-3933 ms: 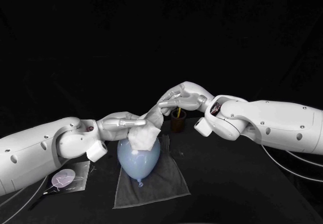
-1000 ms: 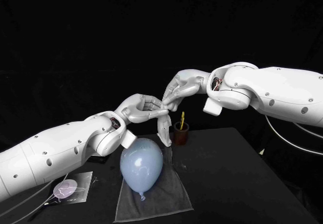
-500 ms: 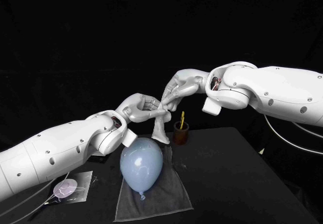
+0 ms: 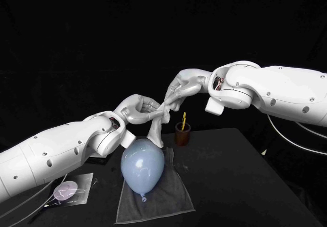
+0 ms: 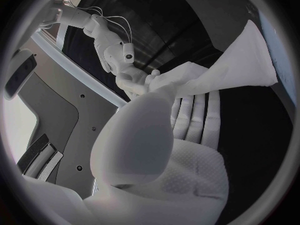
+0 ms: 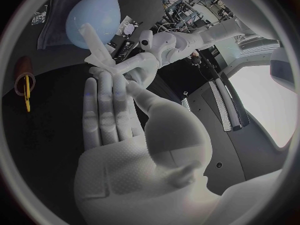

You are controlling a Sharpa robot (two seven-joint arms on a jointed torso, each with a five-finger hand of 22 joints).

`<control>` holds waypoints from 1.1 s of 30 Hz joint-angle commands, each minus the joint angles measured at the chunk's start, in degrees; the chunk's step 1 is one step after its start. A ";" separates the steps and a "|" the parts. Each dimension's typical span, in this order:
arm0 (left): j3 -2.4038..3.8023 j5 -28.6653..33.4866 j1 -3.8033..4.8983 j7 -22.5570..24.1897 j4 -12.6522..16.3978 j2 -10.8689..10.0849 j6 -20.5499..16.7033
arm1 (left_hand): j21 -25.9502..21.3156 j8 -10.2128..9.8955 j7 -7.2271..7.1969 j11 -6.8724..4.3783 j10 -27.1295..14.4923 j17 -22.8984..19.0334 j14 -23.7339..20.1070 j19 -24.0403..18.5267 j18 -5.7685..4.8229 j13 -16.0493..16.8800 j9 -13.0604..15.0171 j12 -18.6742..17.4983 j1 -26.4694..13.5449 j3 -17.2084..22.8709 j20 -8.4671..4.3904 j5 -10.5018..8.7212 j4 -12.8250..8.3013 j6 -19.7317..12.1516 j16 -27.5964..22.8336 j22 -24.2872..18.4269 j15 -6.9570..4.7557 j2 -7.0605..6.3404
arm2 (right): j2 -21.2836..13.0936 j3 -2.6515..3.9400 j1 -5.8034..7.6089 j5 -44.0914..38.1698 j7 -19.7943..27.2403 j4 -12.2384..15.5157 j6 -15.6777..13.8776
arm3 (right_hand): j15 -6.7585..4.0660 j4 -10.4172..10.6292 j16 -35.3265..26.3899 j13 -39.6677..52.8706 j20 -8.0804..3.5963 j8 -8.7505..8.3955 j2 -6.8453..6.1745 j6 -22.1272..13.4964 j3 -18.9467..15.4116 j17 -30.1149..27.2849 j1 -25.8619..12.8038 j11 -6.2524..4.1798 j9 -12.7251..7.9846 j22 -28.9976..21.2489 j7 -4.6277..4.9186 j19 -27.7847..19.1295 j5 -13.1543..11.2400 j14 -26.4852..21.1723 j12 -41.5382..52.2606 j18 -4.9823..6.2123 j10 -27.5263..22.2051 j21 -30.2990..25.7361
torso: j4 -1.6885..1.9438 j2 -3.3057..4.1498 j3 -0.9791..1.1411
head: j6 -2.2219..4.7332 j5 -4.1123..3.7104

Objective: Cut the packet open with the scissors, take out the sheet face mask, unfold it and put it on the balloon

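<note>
**While the left hand [image 4: 141, 109] and right hand [image 4: 180, 90] pinch it aloft, the sheet mask [image 4: 157, 127] dangles over the balloon [image 4: 142, 165]**

As the two hands meet high above the table [image 4: 238, 179], fingers of each are closed on the mask's top edge, and it hangs down as a narrow, crumpled strip. Its lower end reaches the balloon's top, at twelve o'clock; touching or just clear, I cannot tell. The pale blue balloon lies on a grey cloth [image 4: 167, 196]. From the balloon, a brown cup [image 4: 183, 135] stands at one o'clock and the packet [image 4: 72, 189] lies down at eight o'clock.
</note>
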 commanded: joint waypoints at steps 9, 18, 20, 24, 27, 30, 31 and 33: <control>0.07 0.78 0.12 -0.28 0.26 -0.36 1.70 | -0.21 0.76 0.07 -0.09 0.79 -0.39 0.87 0.30 0.98 0.22 0.42 -0.40 -2.51 5.66 0.07 -0.02 -1.89 1.03 -0.77 0.04 -0.07 0.45 | 0.55 -0.10 0.06 -2.86 -0.57 -0.85 -0.07 | -0.06 0.08 -0.19 0.10 -0.08 0.38 0.50 0.91 0.38 0.11 0.15 0.07 2.17 0.08 -0.70 0.24 0.14 0.38 -0.27 0.86 0.38 0.25 | 0.03 0.02 -0.05 | -0.29 0.14; 0.06 1.76 0.12 0.15 0.42 -0.17 5.66 | 1.84 2.83 -1.63 -1.86 5.97 -0.54 6.49 2.99 1.15 0.16 2.42 -1.02 -7.01 12.04 -1.17 -0.10 -7.02 3.12 -2.08 0.75 -1.65 3.34 | 1.29 -0.48 -0.07 -2.29 0.01 -1.30 -0.92 | 0.09 0.87 -0.60 0.07 0.02 0.29 0.15 0.54 1.44 0.38 -0.53 0.24 2.24 0.08 -0.56 -0.08 0.13 0.19 -0.55 0.80 0.09 0.24 | -0.02 0.02 -0.01 | -0.36 0.41; 0.06 2.11 0.12 0.30 0.51 -0.17 6.31 | 1.95 2.86 -1.67 -1.89 6.25 -0.61 6.79 3.00 1.12 0.13 2.65 -1.44 -7.88 12.54 -1.21 -0.07 -7.71 3.07 -2.52 0.76 -1.67 3.54 | 1.48 -0.58 -0.19 -2.13 0.17 -1.37 -1.16 | 0.12 0.96 -0.66 0.06 0.04 0.28 0.10 0.48 1.58 0.41 -0.58 0.26 2.26 0.08 -0.54 -0.13 0.13 0.14 -0.59 0.80 0.04 0.22 | -0.02 0.03 0.00 | -0.40 0.42; 0.05 2.99 0.12 0.37 0.56 -0.20 6.96 | 2.08 2.97 -1.78 -1.97 6.73 -0.65 7.24 2.97 1.11 0.14 3.06 -1.97 -9.06 13.21 -1.23 -0.07 -8.73 3.10 -3.07 0.77 -1.72 3.83 | 1.74 -0.75 -0.43 -1.84 0.27 -1.38 -1.33 | 0.12 0.96 -0.66 0.06 0.04 0.28 0.10 0.48 1.58 0.41 -0.58 0.26 2.26 0.08 -0.54 -0.13 0.13 0.14 -0.59 0.80 0.04 0.22 | -0.04 0.05 0.04 | -0.49 0.47; 0.05 3.58 0.11 0.31 0.52 -0.23 6.23 | 1.81 2.63 -1.38 -1.58 6.11 -0.86 6.68 2.26 0.96 0.02 3.34 -3.01 -10.11 14.26 -1.04 -0.08 -9.57 2.30 -4.07 0.59 -1.41 4.06 | 1.80 -0.82 -0.56 -1.23 0.14 -1.35 -1.63 | 0.12 1.09 -0.73 0.06 0.06 0.30 0.03 0.45 1.81 0.47 -0.62 0.26 2.29 0.08 -0.53 -0.18 0.14 0.13 -0.61 0.81 0.04 0.22 | -0.08 0.03 0.02 | -0.63 0.38; 0.03 3.98 0.11 0.19 0.31 -0.23 5.21 | 0.59 -0.58 1.44 0.96 0.60 -1.13 4.86 0.16 0.61 -0.19 2.52 -6.43 -12.83 13.88 -0.12 0.00 -10.10 -3.07 -5.62 -0.02 0.18 1.07 | 1.70 -0.87 -0.64 -0.15 0.00 -1.27 -2.35 | 0.04 1.14 -0.72 0.14 0.01 0.42 -0.15 0.55 2.31 0.63 -0.50 0.18 2.39 0.14 -0.58 -0.07 0.14 0.35 -0.52 0.86 0.27 0.35 | -0.06 -0.01 0.01 | -0.69 0.32; 0.03 4.05 0.11 0.18 0.22 -0.24 4.93 | 0.24 -2.02 2.34 1.68 -0.58 -1.10 4.46 -0.31 0.64 -0.10 2.02 -6.93 -13.85 13.31 0.07 -0.19 -10.12 -5.32 -5.82 -0.14 0.61 -0.03 | 1.64 -0.88 -0.65 -0.01 -0.06 -1.26 -2.62 | 0.04 1.14 -0.72 0.14 0.01 0.42 -0.15 0.55 2.31 0.63 -0.50 0.18 2.39 0.14 -0.58 -0.07 0.14 0.35 -0.52 0.86 0.27 0.35 | -0.06 -0.02 0.02 | -0.74 0.31; 0.01 4.16 0.10 0.16 -0.01 -0.31 4.26 | -0.43 -3.58 2.61 2.15 -2.19 -1.22 3.35 -1.30 0.33 -0.12 1.43 -7.52 -14.90 12.22 0.26 -0.10 -10.36 -7.94 -6.35 -0.33 1.08 -1.85 | 1.46 -0.89 -0.67 0.22 -0.26 -1.32 -3.24 | -0.01 1.17 -0.72 0.17 -0.03 0.49 -0.25 0.61 2.57 0.72 -0.47 0.15 2.44 0.19 -0.60 0.00 0.14 0.45 -0.47 0.87 0.38 0.44 | -0.07 -0.04 0.03 | -0.82 0.32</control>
